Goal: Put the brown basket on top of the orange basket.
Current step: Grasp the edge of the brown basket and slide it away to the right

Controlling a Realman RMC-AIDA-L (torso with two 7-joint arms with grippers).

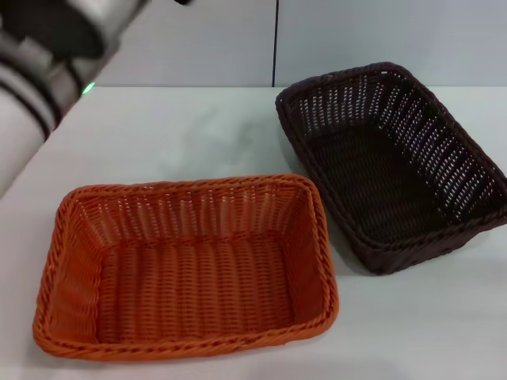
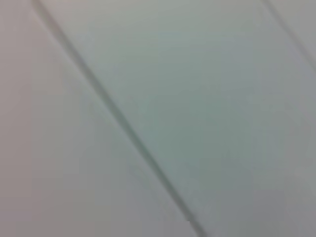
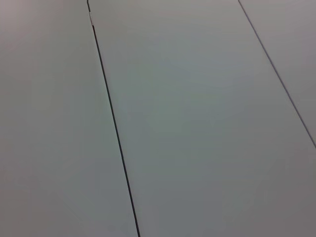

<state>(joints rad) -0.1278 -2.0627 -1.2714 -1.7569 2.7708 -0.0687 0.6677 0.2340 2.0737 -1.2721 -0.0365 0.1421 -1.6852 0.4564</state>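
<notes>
From the head view, the orange basket (image 1: 186,265) sits on the white desk (image 1: 198,134) close to the robot, flat on its base with its hollow facing up. The brown basket (image 1: 392,162) lies farther back and to the right of it, also upright on its base, turned at an angle so one near corner comes just beside the orange basket's far right corner; whether the two rims touch there I cannot tell. Part of the left arm (image 1: 47,55) shows at the upper left, a grey and white link with a small green light, raised above the desk and well apart from both baskets. Neither pincer shows here, so the baskets cannot be placed against them.

The left wrist view takes in only a pale panelled surface (image 2: 207,108) crossed by a dark seam.

The right wrist view gives a like pale surface (image 3: 197,123) with thin dark seams, no basket and no pincer fingers, so their state I cannot tell.
</notes>
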